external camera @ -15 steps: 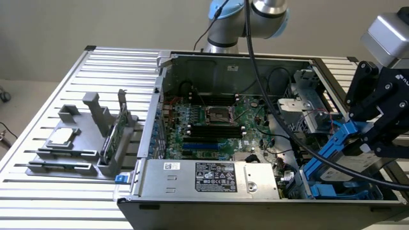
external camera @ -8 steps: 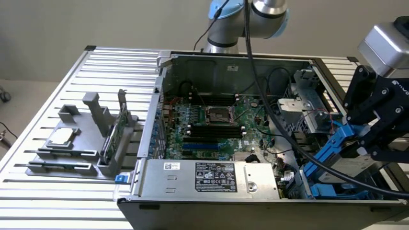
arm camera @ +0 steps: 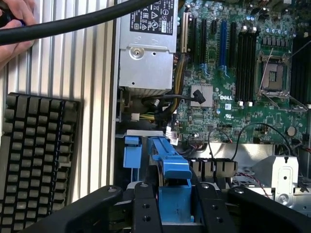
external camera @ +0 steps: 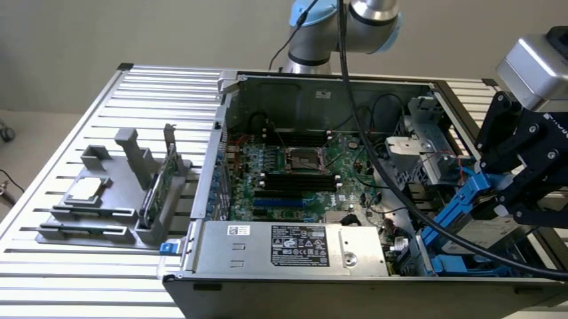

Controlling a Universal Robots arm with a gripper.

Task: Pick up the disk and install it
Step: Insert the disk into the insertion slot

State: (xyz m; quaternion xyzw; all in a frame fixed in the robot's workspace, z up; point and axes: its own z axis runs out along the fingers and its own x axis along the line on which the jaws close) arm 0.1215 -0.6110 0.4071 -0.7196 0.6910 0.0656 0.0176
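Wrist view is showing the tool (arm camera: 176,206) gripping the disk (arm camera: 175,177) by its blue frame, the jaws standing partly closed and pressing on both sides of it, with nothing else in their hold. Reading the exterior view as a dial centred on the motherboard (external camera: 302,173), the tool is hanging at about four o'clock over a corner of the open computer case (external camera: 310,83). The disk is tilting steeply there, its lower end pointing toward the blue bay fittings (external camera: 448,262) and not yet sitting in them. A bundle of wires (arm camera: 163,109) is lying near the fittings, beside the power supply (external camera: 293,246) at six o'clock. A thick black cable (arm camera: 73,22) is running from twelve o'clock across the case to the tool, and a person's hand (arm camera: 22,9) is showing beyond it in the wrist view. Well apart at nine o'clock, a grey holder (external camera: 106,206) is standing on the slatted worktop (external camera: 159,93). As I judge it, the tilt is the main risk: a disk entering askew could be jamming on the fittings or twisting out of a grip on smooth plastic. The wires could be getting pinched under it, and the cable, if dragging, could be catching on board parts or tugging the tool off line.
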